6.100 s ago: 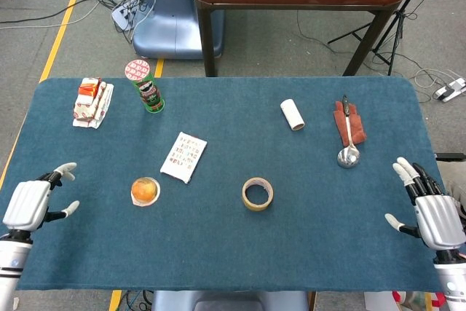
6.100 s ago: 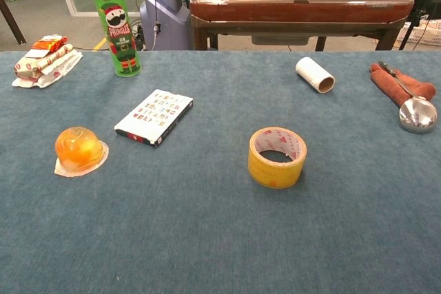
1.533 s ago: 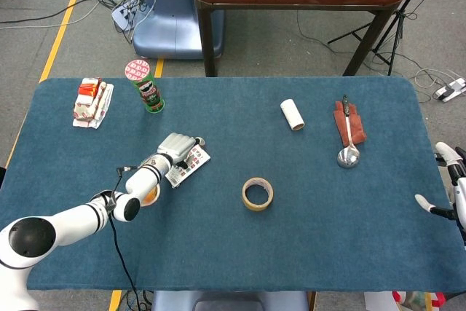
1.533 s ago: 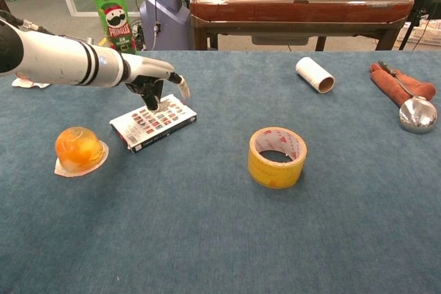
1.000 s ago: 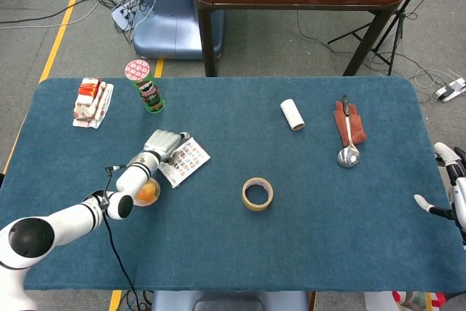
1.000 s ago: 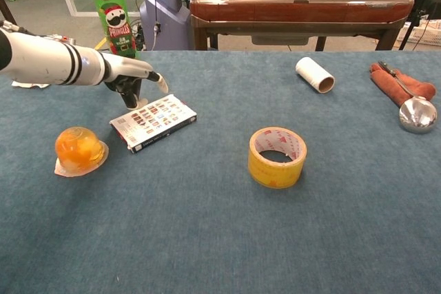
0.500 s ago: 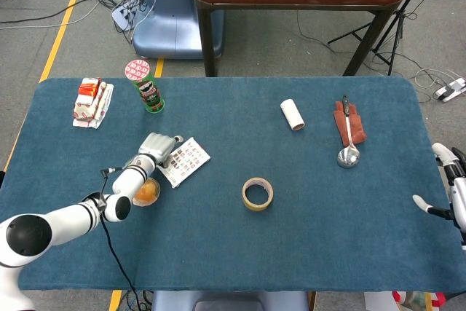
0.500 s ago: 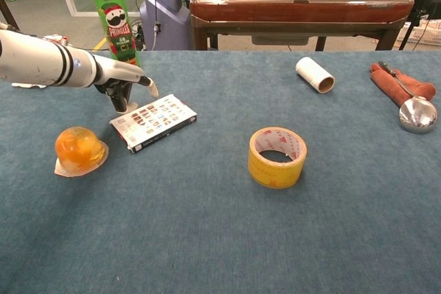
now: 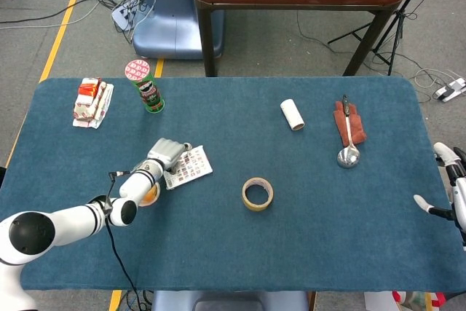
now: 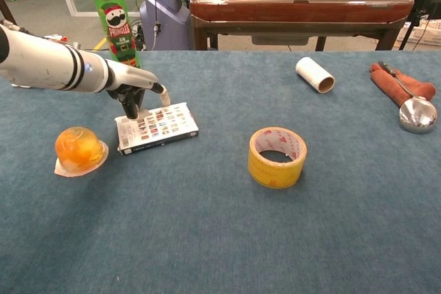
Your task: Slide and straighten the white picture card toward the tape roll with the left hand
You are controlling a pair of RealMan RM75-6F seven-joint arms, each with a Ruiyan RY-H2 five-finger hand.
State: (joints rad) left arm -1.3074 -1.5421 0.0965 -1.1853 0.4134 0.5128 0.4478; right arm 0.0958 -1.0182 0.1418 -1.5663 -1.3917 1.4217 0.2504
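Observation:
The white picture card [image 9: 191, 167] [image 10: 160, 127] lies on the blue table, left of centre, its long side nearly level across the chest view. My left hand [image 9: 164, 154] [image 10: 134, 87] presses its fingertips [image 10: 131, 111] down on the card's left end, thumb sticking out, and grips nothing. The yellow tape roll [image 9: 257, 193] [image 10: 277, 157] lies flat to the card's right, a clear gap between them. My right hand [image 9: 451, 183] hangs at the table's right edge with fingers spread and nothing in it. The chest view does not show it.
An orange jelly cup [image 9: 149, 194] [image 10: 79, 149] sits under my left forearm. A Pringles can [image 9: 148, 85] [image 10: 117, 29] and snack packs [image 9: 92, 102] stand at the back left. A white roll [image 9: 292, 114] [image 10: 315, 74] and a spoon on a red cloth [image 9: 349, 129] [image 10: 417, 111] lie to the right.
My left hand came back from beside the card onto its left end. The card has turned and now lies straighter, shifted slightly toward the tape roll. The right hand has stayed put.

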